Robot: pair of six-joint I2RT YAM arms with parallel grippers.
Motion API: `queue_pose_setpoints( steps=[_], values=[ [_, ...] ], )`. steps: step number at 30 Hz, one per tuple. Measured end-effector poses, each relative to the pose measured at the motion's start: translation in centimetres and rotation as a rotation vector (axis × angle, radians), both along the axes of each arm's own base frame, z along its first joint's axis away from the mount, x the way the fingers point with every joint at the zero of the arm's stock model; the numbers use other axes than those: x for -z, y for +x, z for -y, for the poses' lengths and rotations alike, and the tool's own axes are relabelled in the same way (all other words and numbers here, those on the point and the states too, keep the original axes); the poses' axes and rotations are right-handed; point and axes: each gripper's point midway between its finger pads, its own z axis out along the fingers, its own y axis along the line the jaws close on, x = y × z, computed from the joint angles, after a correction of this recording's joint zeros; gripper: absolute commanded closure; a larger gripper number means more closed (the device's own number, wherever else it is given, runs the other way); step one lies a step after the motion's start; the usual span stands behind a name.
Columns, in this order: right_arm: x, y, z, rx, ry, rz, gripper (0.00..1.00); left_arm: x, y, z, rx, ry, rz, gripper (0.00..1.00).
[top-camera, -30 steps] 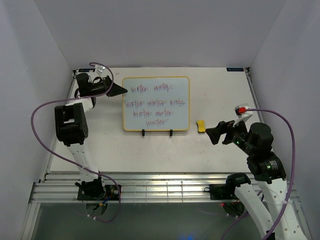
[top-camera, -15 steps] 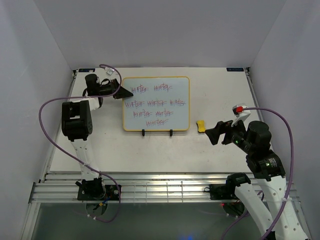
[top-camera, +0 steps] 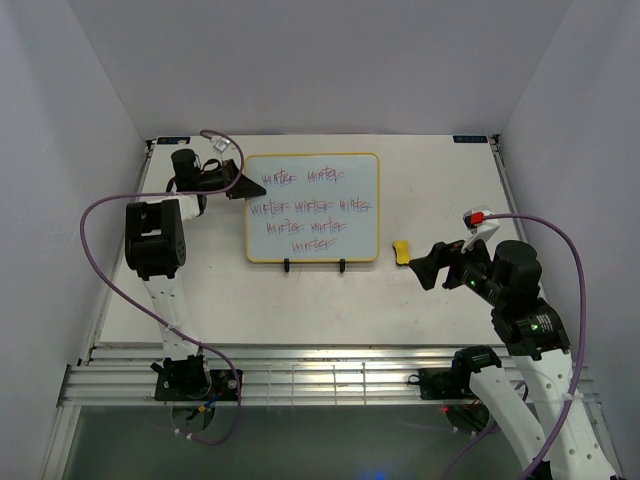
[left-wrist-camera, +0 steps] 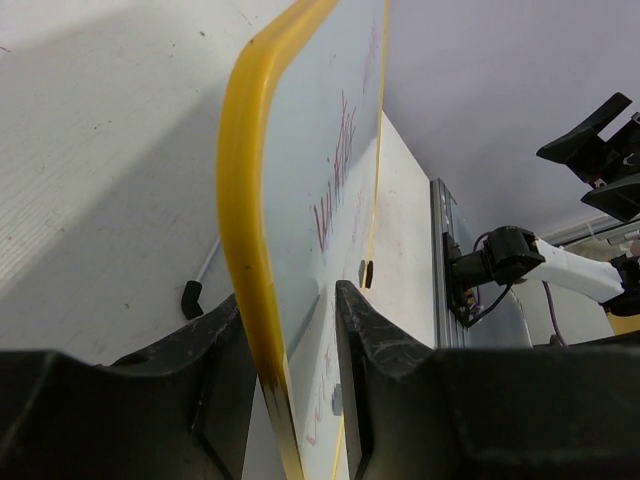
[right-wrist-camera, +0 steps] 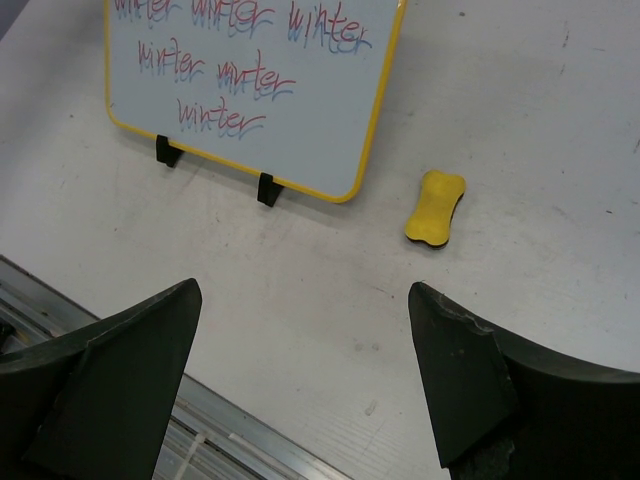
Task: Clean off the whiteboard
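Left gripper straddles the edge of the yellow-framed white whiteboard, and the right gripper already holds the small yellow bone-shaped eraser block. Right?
Partly. In the right wrist view the right gripper is open and empty; the yellow eraser block lies on the table ahead of it. The left gripper does straddle the edge of the whiteboard.

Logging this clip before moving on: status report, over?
Left gripper straddling edge of whiteboard, grip unconfirmed. Right gripper open, empty, short of yellow eraser. Writing unerased. Nothing blocking eraser.
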Motion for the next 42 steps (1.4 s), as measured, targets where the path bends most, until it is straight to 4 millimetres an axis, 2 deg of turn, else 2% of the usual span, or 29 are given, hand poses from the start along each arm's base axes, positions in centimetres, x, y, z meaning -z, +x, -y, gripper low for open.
queue_pose_setpoints(
  steps=[5, 7, 9, 10, 15, 17, 18, 33, 38, 42],
  values=[
    [0.0, 0.0, 0.0, 0.0, 0.0, 0.001, 0.1, -0.6, 0.2, 0.0, 0.011, -0.003, 0.014, 0.59],
    [0.0, 0.0, 0.0, 0.0, 0.0, 0.001, 0.1, -0.8, 0.2, 0.0, 0.014, -0.004, 0.018, 0.66],
    [0.0, 0.0, 0.0, 0.0, 0.0, 0.001, 0.1, -0.8, 0.2, 0.0, 0.015, -0.004, 0.018, 0.68],
    [0.0, 0.0, 0.0, 0.0, 0.0, 0.001, 0.1, -0.8, 0.1, 0.0, 0.017, -0.005, 0.018, 0.75],
    [0.0, 0.0, 0.0, -0.001, -0.003, 0.003, 0.1, -1.2, -0.5, 0.0, 0.049, -0.018, -0.002, 0.83],
    [0.0, 0.0, 0.0, -0.002, -0.005, 0.004, 0.1, -1.2, -0.5, 0.0, 0.054, -0.02, -0.003, 0.92],
    [0.0, 0.0, 0.0, -0.002, -0.006, 0.005, 0.1, -1.3, -0.6, 0.0, 0.057, -0.021, 0.0, 1.0],
    [0.0, 0.1, 0.1, -0.002, -0.012, 0.009, 0.1, -3.0, -0.6, 0.2, 0.056, -0.034, 0.023, 1.0],
    [0.0, 0.3, 0.4, 0.018, -0.018, 0.011, 0.1, -4.6, -0.7, 0.7, 0.038, -0.04, 0.042, 1.0],
    [0.1, 0.5, 0.7, 0.041, -0.021, 0.01, 0.09, -6.8, -0.5, 1.2, 0.01, -0.05, 0.078, 1.0]
  ],
)
